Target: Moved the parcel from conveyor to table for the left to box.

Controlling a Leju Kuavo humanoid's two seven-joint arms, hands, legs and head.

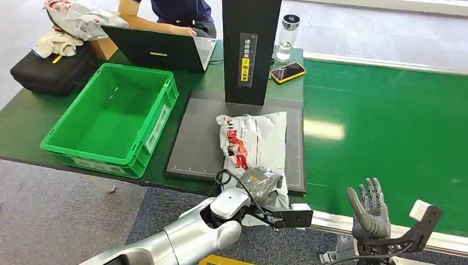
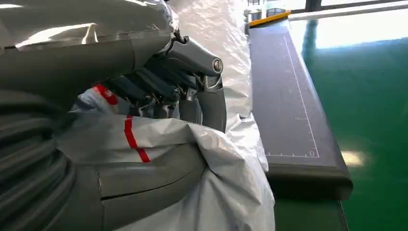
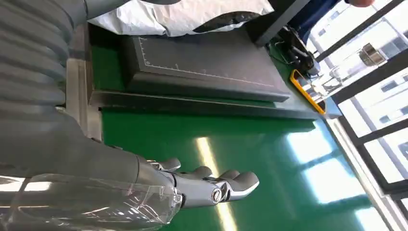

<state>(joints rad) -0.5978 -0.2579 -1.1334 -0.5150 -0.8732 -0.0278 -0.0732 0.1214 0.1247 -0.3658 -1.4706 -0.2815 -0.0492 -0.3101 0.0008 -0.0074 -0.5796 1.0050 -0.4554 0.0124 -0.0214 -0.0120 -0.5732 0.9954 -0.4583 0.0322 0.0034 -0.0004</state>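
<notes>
One white parcel (image 1: 254, 146) lies on the grey mat (image 1: 190, 149), grasped by the left hand (image 1: 259, 185); right hand (image 1: 371, 210) released. Lift cleanly toward the green crate (image 1: 113, 118).

High head view looking down past both arms, wrist views close behind each hand, all sharing the dark mat (image 1: 201, 138) ahead of the hands.

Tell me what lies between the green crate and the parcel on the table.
In the head view, between the green crate and the parcel lies only a strip of green table and the bare left part of the dark scale platform.
</notes>
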